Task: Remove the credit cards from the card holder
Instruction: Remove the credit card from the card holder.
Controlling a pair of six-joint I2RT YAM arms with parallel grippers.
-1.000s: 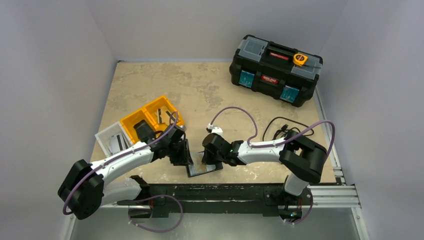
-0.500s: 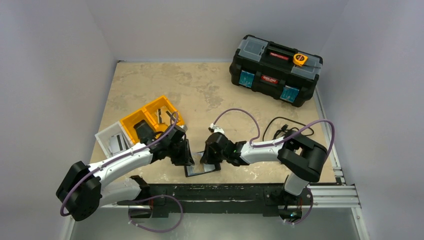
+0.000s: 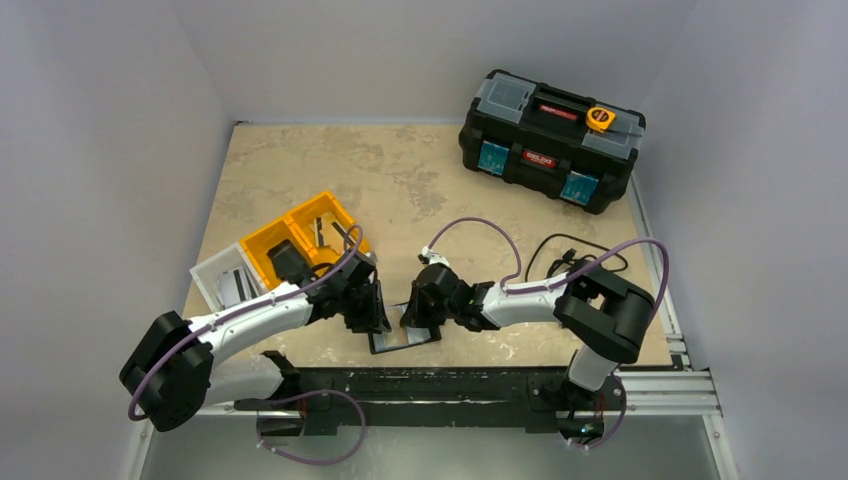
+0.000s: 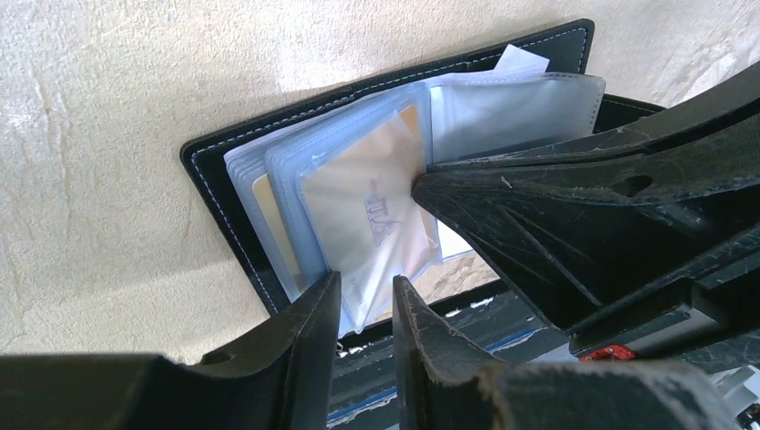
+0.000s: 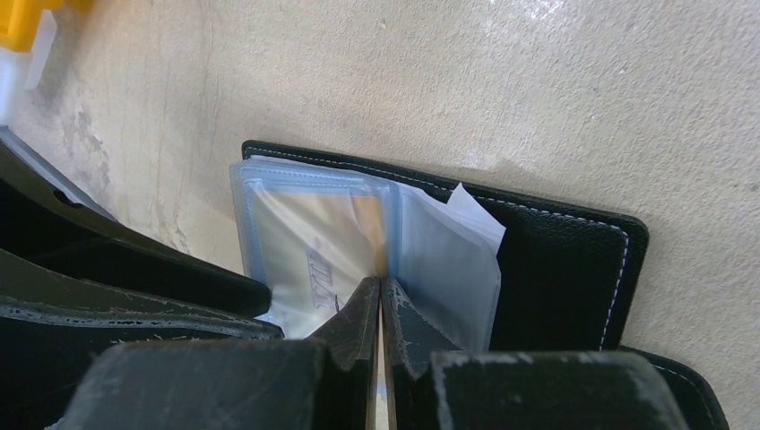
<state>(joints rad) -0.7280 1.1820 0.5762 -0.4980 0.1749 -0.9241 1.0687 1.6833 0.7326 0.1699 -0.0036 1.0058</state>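
The black card holder (image 3: 405, 338) lies open near the table's front edge, its clear sleeves (image 4: 287, 193) fanned up. A cream card (image 4: 358, 210) shows inside one sleeve, also in the right wrist view (image 5: 309, 242). My left gripper (image 4: 366, 285) stands narrowly open, with a sleeve's lower corner hanging between its fingers. My right gripper (image 5: 381, 285) is shut on a thin sleeve edge at the middle of the holder (image 5: 556, 269). In the top view the left gripper (image 3: 378, 312) and right gripper (image 3: 415, 318) meet over the holder.
Orange bins (image 3: 300, 235) and a white tray (image 3: 225, 280) stand just behind the left arm. A big black toolbox (image 3: 550, 140) sits at the back right. A black cable (image 3: 570, 262) lies by the right arm. The front rail (image 3: 450, 385) is right below the holder.
The right gripper has edged a little left toward the left gripper. The left arm has shifted slightly. Both grippers stay at the holder.
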